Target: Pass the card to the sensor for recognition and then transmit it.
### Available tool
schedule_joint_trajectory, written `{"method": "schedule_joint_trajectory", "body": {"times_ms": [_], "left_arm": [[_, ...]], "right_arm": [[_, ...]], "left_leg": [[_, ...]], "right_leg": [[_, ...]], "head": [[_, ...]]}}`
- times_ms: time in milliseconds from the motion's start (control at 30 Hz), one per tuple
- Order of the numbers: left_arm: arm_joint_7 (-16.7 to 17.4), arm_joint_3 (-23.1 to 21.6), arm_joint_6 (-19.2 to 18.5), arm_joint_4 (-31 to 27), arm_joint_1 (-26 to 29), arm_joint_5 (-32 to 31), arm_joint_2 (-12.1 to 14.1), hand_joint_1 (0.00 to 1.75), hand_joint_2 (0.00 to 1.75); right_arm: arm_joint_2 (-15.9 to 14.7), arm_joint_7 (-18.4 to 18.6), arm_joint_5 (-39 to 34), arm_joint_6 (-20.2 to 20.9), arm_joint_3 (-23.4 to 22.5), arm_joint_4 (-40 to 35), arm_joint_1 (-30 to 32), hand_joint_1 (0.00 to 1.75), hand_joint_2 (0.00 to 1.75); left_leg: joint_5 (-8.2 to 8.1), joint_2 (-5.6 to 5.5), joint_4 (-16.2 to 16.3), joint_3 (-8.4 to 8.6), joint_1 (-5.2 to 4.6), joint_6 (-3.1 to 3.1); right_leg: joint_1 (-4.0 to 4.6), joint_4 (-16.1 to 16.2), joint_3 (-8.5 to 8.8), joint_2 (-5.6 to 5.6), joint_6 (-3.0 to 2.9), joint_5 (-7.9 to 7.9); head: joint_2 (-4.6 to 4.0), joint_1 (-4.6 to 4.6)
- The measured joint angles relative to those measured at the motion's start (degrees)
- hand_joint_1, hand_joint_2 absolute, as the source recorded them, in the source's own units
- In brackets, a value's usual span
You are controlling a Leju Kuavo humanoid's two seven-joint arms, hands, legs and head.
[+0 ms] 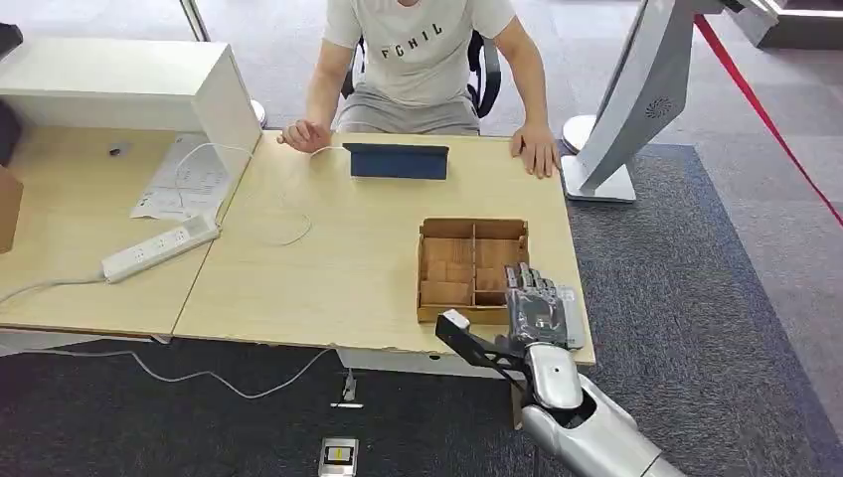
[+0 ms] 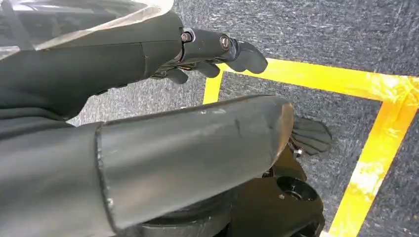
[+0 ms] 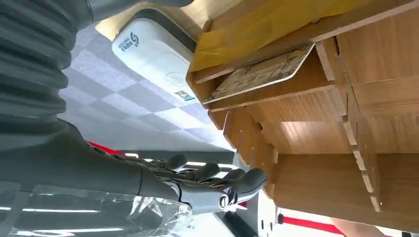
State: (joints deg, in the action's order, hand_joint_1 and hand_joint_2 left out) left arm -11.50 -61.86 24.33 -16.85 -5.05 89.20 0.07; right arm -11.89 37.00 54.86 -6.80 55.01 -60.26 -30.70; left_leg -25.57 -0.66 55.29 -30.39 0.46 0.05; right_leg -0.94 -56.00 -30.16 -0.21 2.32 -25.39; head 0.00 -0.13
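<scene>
One card leans in a compartment of the wooden box, seen in the right wrist view; just beyond the box edge sits the white sensor. The right hand hovers over the near right corner of the box, fingers stretched out and apart, grasping nothing. The card rests beside its palm, not touched.

The main risk, as I judge it, is the pick itself. The card is thin and leans tilted in the compartment with dividers close around it, so broad fingers may jam on a wall or slide over the card without lifting it. A push on the light box could shove it across the table toward the sensor. A weak pinch could drop the card on the way.

The left hand hangs over the floor, fingers stretched out, holding nothing.
</scene>
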Motion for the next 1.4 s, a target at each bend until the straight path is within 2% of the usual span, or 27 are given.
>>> {"method": "schedule_joint_trajectory", "body": {"times_ms": [233, 267, 300, 967, 1400], "left_arm": [[0.0, -0.1, 0.7, 0.0, 0.0, 0.6, 0.0, 0.0, 0.0], [0.0, -0.1, 1.0, 0.0, 0.0, 0.8, -0.1, 0.0, 0.0], [0.0, -0.1, 1.2, 0.0, 0.0, 0.8, -0.1, 0.0, 0.0], [0.6, -0.1, 3.2, 0.0, 0.0, 0.8, -0.9, 0.0, 0.0], [0.6, -0.1, 3.5, 0.0, 0.0, 0.7, -0.9, 0.0, 0.0]], "right_arm": [[0.2, -1.1, -0.7, -0.2, 1.0, 0.2, -0.1, 0.0, 1.75], [0.4, -1.3, -0.7, -0.3, 1.2, 0.3, -0.1, 1.48, 1.75], [0.5, -1.5, -0.8, -0.3, 1.4, 0.4, -0.1, 1.75, 1.75], [2.1, -2.8, -0.8, -0.4, 3.4, 2.0, -1.6, 1.75, 1.75], [2.3, -3.6, -0.2, -2.4, 3.5, 3.4, -1.6, 1.75, 1.75]], "left_leg": [[0.0, 0.0, 0.0, 0.0, 0.0, 0.0], [0.0, 0.0, 0.0, 0.0, 0.0, 0.0], [0.0, 0.0, 0.0, 0.0, 0.0, 0.0], [0.0, 0.01, 0.0, 0.01, 0.0, 0.0], [0.01, 0.01, 0.0, 0.03, 0.0, 0.0]], "right_leg": [[0.0, 0.0, 0.0, 0.0, 0.0, 0.0], [0.0, 0.0, 0.0, 0.0, 0.0, 0.0], [0.0, 0.0, 0.0, 0.0, 0.0, 0.0], [0.0, 0.0, 0.0, 0.0, 0.0, 0.0], [0.0, 0.0, 0.01, 0.0, 0.0, 0.01]], "head": [[-0.02, 0.02], [-0.02, 0.02], [0.0, 0.0], [0.0, 0.02], [-0.02, 0.02]]}}
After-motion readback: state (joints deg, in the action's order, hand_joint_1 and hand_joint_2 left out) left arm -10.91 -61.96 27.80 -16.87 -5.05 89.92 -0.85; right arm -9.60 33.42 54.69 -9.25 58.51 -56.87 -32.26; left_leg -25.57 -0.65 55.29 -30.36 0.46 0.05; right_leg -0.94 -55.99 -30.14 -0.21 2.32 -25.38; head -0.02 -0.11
